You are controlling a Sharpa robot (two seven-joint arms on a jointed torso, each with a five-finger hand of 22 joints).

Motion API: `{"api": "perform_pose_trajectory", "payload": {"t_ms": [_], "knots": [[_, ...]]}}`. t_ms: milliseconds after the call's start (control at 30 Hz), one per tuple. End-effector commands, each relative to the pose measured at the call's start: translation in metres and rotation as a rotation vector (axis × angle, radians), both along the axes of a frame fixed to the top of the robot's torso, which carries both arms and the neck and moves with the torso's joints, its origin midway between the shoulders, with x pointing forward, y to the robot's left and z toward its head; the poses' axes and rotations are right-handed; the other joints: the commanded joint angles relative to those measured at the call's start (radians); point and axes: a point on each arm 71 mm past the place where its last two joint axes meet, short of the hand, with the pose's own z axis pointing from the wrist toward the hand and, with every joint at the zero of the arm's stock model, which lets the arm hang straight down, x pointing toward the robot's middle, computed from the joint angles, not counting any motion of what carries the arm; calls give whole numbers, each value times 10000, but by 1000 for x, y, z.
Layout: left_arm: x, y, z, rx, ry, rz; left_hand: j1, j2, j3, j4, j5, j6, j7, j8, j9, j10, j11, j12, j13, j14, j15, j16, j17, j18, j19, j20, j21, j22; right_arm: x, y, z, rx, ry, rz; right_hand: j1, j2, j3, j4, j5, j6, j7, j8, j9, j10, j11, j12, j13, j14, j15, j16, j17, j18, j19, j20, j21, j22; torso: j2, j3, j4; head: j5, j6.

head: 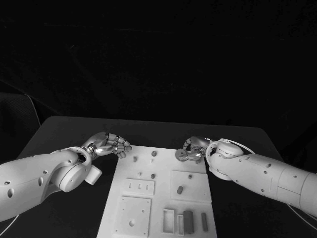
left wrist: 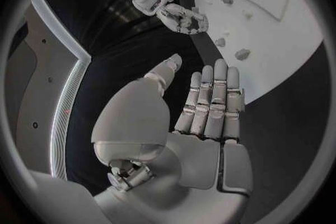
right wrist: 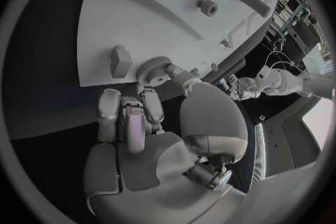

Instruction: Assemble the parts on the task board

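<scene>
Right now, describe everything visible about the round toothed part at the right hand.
The gear is a small grey disc with fine teeth round its rim, looking like plastic. It sits at the task board's edge, beside a small upright block. The right hand pinches it between thumb and fingertips. The head view shows it at the board's far right edge.

Robotics laboratory: a black table [head: 73, 129] against dark drapery bears a white task board [head: 166, 208], with cluttered equipment racks [right wrist: 297, 17] beyond the right hand [right wrist: 150, 123]
</scene>
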Motion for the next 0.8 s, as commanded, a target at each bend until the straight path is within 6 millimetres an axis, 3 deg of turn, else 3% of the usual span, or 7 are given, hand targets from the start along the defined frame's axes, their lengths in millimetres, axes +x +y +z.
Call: {"api": "perform_pose_trajectory", "payload": {"t_ms": [33, 300, 633, 800], "knots": [[0, -3, 1, -67, -33, -90, -16, 50, -26, 27, 45, -6, 43, -49, -14, 0, 19, -48, -2, 57, -27, -42, 10, 131, 50, 5, -54, -12, -1, 4, -3, -55, 201, 199, 52, 108, 66, -31, -22, 126, 20, 49, 20, -65, -12, 58, 16, 2328, 23, 1382, 3367, 136, -64, -11, 1236, 19, 10, 2, 0, -12, -1], [0, -2, 1, -62, -36, -82, -17, 49, -29, 27, 45, -5, 43, -50, -15, 1, 19, -50, -2, 58, -28, -43, 12, 131, 51, 5, -54, -12, -1, 6, -1, 77, -32, 209, 224, 200, 115, -229, -20, 297, 14, 106, 53, -61, -24, 87, 32, 2323, 18, 1393, 3363, 136, -75, -26, 1251, 48, 3, -3, 10, 4, -40], [0, -2, 1, -57, -41, -59, -17, 50, -31, 28, 47, -3, 44, -52, -15, 4, 19, -53, -1, 60, -28, -45, 14, 132, 53, 4, -54, -13, 0, 2, 2, -138, -600, 58, 864, 830, 441, -887, 0, 1083, -19, 338, 183, 126, -71, 241, 161, 2305, 5, 1417, 3298, 136, -51, -63, 1301, 165, 7, 4, -7, 15, -38], [0, -2, 1, -45, -61, -33, -17, 51, -32, 28, 47, -2, 45, -53, -16, 6, 19, -54, -1, 61, -29, -45, 15, 132, 54, 4, -54, -13, 0, 3, 4, -215, -841, 99, 913, 817, 435, -948, -96, 1162, -16, 355, 196, 139, -76, 251, 169, 2271, 3, 1405, 3251, 136, -53, -66, 1308, 182, 1, -1, 5, 14, -23]]}}
